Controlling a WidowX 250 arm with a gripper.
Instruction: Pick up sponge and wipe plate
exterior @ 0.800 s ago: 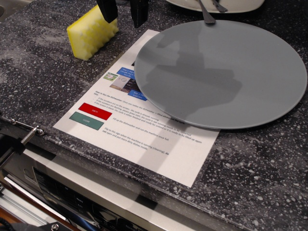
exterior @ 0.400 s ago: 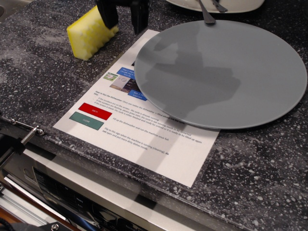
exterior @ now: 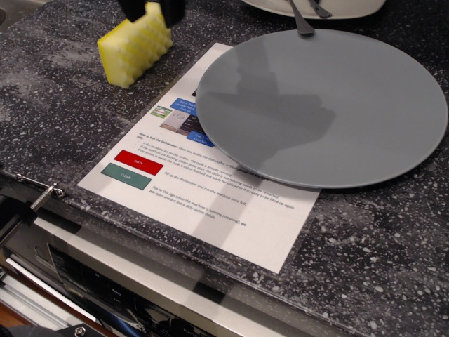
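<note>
Up at the top left, the gripper (exterior: 151, 10) hovers above the far end of the sponge (exterior: 135, 45), its two dark fingers apart. That sponge rests on the speckled counter (exterior: 63, 105), left of the plate (exterior: 323, 105), which overlaps a printed sheet (exterior: 210, 196).

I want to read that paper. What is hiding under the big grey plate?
The plate lies on a printed sheet of paper, covering its upper right part. Red and green labels and some text lines show; whatever is printed beneath the plate cannot be seen.
</note>
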